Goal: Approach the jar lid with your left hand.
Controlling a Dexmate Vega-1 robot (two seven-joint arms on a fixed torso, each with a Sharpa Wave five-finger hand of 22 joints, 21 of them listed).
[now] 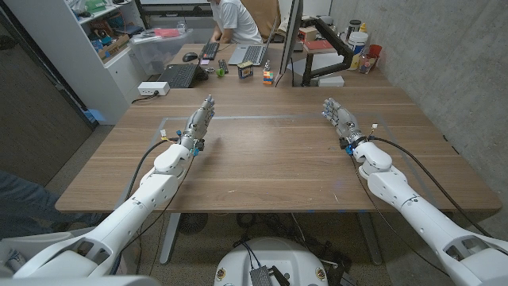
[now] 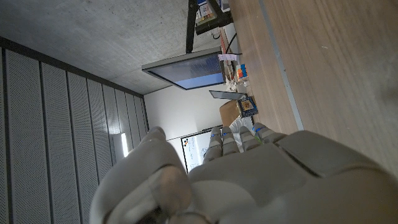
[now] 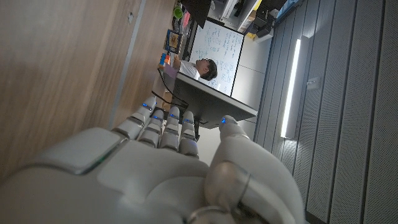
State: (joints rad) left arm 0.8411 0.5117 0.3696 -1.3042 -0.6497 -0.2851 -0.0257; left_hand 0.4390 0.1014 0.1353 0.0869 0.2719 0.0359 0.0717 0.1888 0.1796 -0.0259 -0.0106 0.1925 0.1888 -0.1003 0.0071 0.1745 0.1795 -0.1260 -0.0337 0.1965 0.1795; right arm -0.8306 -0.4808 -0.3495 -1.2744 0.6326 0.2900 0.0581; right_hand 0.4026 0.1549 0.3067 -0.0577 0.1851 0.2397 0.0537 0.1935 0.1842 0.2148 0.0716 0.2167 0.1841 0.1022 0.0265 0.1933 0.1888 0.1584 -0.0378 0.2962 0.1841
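The left hand (image 1: 201, 121) is held above the worktop (image 1: 270, 159) with its fingers (image 1: 208, 106) straight, close together and holding nothing. The right hand (image 1: 339, 119) is held well apart from it across the wood, fingers (image 1: 329, 106) likewise extended and released. No jar lid can be made out on the worktop in any of the views, so its place cannot be told.

Past the far edge of the worktop, the head view shows a black keyboard (image 1: 179, 75), a laptop (image 1: 251, 54), a small coloured cube (image 1: 268, 77) and a white power strip (image 1: 152, 89), with a person (image 1: 235, 20) in a white shirt seated behind. A monitor arm (image 1: 329, 44) and some jars (image 1: 359, 40) stand at the far right.

The left wrist view looks over the palm of the left hand (image 2: 249, 180) to a monitor (image 2: 186, 70) and a grey slatted wall (image 2: 62, 124). The right wrist view looks over the right hand (image 3: 161, 174) to a whiteboard (image 3: 214, 43) with handwriting too small to read, the person's head (image 3: 205, 67) and a lit strip lamp (image 3: 292, 87). No brand or label is legible.
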